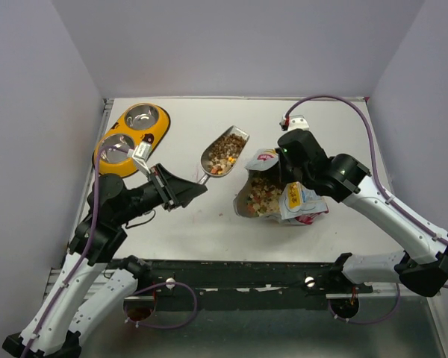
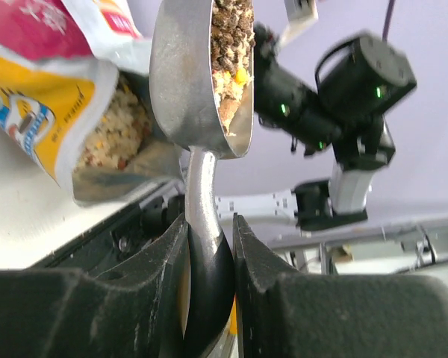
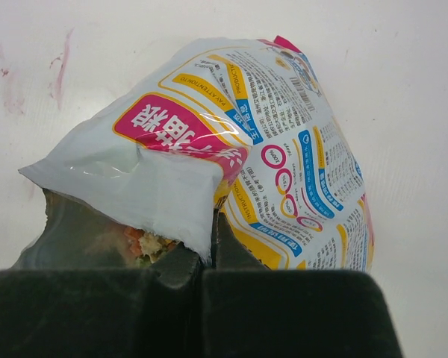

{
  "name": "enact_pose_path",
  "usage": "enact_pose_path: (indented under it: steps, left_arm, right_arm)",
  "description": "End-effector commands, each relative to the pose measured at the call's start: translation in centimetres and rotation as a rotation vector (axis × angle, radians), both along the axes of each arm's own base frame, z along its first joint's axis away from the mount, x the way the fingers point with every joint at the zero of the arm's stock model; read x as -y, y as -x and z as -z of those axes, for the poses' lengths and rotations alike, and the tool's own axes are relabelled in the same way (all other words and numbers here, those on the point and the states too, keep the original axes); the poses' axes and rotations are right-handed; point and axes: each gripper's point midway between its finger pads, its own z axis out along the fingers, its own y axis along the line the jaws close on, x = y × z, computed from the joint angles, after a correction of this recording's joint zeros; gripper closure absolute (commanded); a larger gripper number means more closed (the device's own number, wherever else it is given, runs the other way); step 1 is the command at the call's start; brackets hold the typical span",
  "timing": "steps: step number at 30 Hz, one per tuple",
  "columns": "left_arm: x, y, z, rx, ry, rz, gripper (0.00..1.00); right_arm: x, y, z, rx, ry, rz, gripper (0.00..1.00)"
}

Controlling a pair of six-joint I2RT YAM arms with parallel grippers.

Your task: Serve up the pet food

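Kibble (image 1: 222, 154) in scoop (image 1: 240, 135), near rim of pouch (image 1: 297, 200)

From the left wrist, the pouch (image 2: 48, 112) runs off the left edge, and the scoop (image 2: 183, 82) beside it is cropped above. From the right wrist, most kibble (image 3: 145, 242) inside the pouch seems hidden behind its folded flap.

Open pouch, kibble in 2 places.
The crinkly pouch (image 1: 297, 203), yellow, white and pink, lies right of centre on the table (image 1: 201, 227). Its torn mouth gapes leftward, showing mixed brown, tan and reddish kibble (image 1: 261, 194). More kibble fills the scoop (image 1: 224, 153), just up-left of that mouth.
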Motion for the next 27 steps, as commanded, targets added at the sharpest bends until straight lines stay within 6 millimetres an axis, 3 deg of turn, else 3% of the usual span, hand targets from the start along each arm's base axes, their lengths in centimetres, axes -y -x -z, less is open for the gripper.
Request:
enact_pose_path:
  steps: [1, 4, 8, 16, 19, 27]
  left_arm:
    - [-1.1, -5.1, -1.8, -0.031, 0.028, -0.208, 1.0]
    - [-1.6, -8.1, -2.6, 0.002, -0.006, -0.292, 1.0]
    - [-3.3, -12.7, -2.1, 0.026, -0.002, -0.394, 1.0]
    - [-9.7, -19.0, 0.5, 0.079, -0.042, -0.571, 1.0]
    - [-13.1, -20.0, 2.1, 0.082, -0.092, -0.638, 1.0]
    - [-21.3, -20.0, 6.9, 0.015, -0.141, -0.796, 1.0]
  right_arm:
    - [0.4, -0.6, -4.6, 0.117, -0.106, 0.034, 0.99]
    - [0.4, -0.4, -4.8, 0.12, -0.11, 0.033, 0.99]
    - [0.6, -0.3, -5.1, 0.127, -0.107, 0.025, 0.99]
    - [0.4, 0.2, -5.7, 0.119, -0.132, 0.006, 0.99]
    - [0.3, 0.4, -5.5, 0.11, -0.141, -0.002, 0.99]
    - [-0.3, 0.8, -5.1, 0.1, -0.158, -0.044, 0.99]
